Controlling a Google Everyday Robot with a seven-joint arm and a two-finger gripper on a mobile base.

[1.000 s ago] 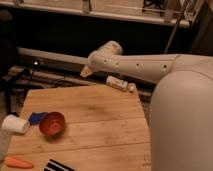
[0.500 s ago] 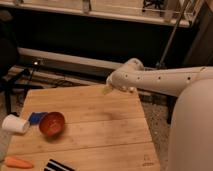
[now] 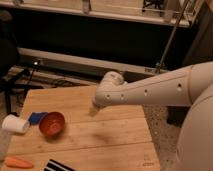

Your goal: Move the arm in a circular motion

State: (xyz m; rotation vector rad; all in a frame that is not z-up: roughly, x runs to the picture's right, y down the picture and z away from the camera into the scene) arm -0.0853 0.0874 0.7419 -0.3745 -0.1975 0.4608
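Above the middle of the wooden table [image 3: 117,147], the arm [image 3: 150,92] reaches in from the right. It is a thick off-white tube with a row of small dark holes, ending in a rounded joint. The gripper [image 3: 94,110] shows only as a small pale stub hanging under that joint, well above the boards. I cannot tell whether it is open or closed.

A second ago the joint sat higher, past the table's far edge. Half a second ago it had swung right and dropped. Now it has come back left and lower, nearer the camera. I judge that curved path to be part of the circle, not yet closed.

An orange bowl [image 3: 51,123], a white cup [image 3: 15,124] and a carrot [image 3: 17,162] lie at the left, unmoved and well apart from the gripper.
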